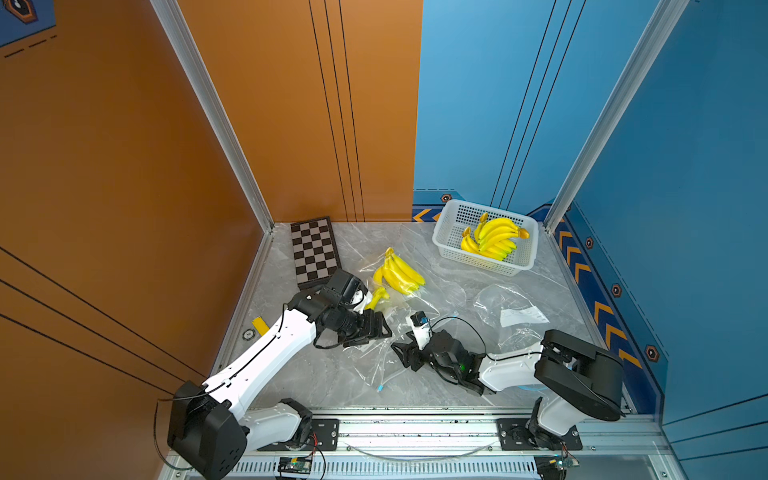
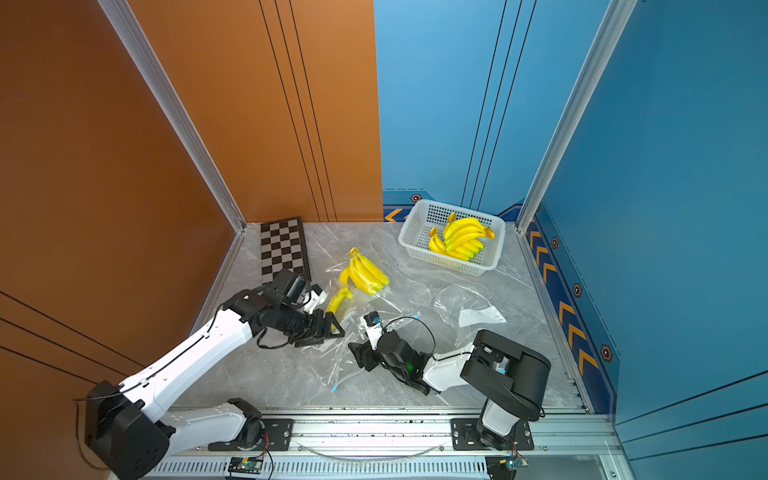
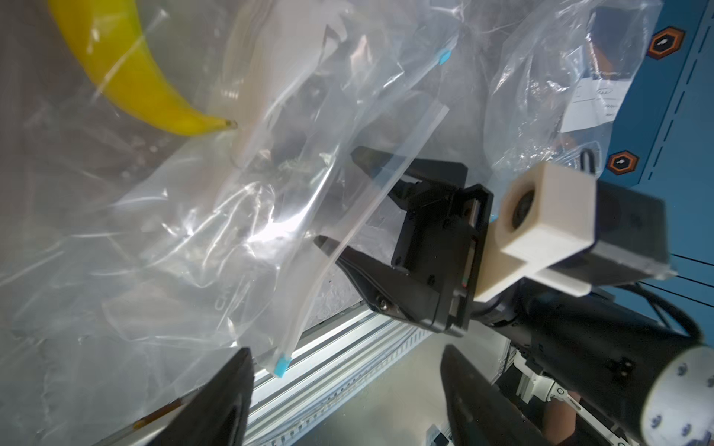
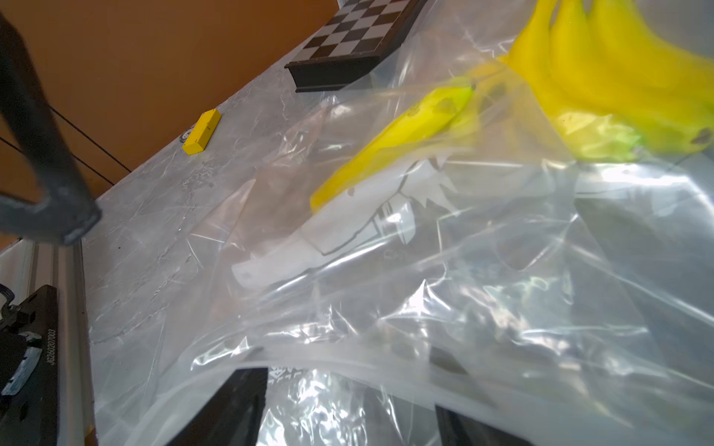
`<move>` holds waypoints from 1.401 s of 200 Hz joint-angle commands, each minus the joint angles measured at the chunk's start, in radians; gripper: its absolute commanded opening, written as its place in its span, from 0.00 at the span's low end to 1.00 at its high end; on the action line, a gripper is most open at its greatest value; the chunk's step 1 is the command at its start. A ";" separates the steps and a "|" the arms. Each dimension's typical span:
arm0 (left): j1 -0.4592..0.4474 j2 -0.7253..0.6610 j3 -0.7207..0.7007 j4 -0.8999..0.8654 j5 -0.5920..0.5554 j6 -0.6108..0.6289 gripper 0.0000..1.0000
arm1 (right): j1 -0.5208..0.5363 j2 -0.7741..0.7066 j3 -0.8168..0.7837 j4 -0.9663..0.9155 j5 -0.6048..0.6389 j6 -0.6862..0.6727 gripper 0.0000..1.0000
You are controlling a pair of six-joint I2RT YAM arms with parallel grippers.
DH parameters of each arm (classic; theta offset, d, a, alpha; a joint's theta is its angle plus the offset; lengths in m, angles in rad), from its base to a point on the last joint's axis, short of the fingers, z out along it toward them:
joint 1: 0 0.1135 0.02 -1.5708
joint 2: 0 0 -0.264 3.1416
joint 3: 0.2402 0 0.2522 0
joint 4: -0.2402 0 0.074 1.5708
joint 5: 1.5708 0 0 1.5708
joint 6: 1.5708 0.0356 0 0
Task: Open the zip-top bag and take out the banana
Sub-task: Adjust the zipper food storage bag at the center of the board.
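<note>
The clear zip-top bag [image 1: 374,361] lies crumpled on the marble table between my two grippers. A single yellow banana [image 1: 377,297] rests inside its far end, seen through the film in the left wrist view [image 3: 131,73] and the right wrist view [image 4: 394,143]. My left gripper [image 3: 345,351] is open with nothing between its jaws; the bag's zip strip [image 3: 367,216] ends in a blue tab [image 3: 282,365] beside one finger. My right gripper [image 3: 338,197] faces it, jaws spread, with the zip edge draped across its fingertips and film lying over them.
A bunch of bananas [image 1: 401,272] lies under clear film just beyond the single banana. A white basket [image 1: 446,232] at the back right holds more bananas. A chessboard [image 1: 313,251] sits back left, a small yellow block [image 1: 259,325] at the left edge, another clear bag with a paper label [image 1: 519,311] to the right.
</note>
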 commanded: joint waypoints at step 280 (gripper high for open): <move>-0.267 0.291 0.151 -0.013 -0.429 0.098 0.00 | -0.011 0.160 0.084 0.106 -0.200 0.115 0.61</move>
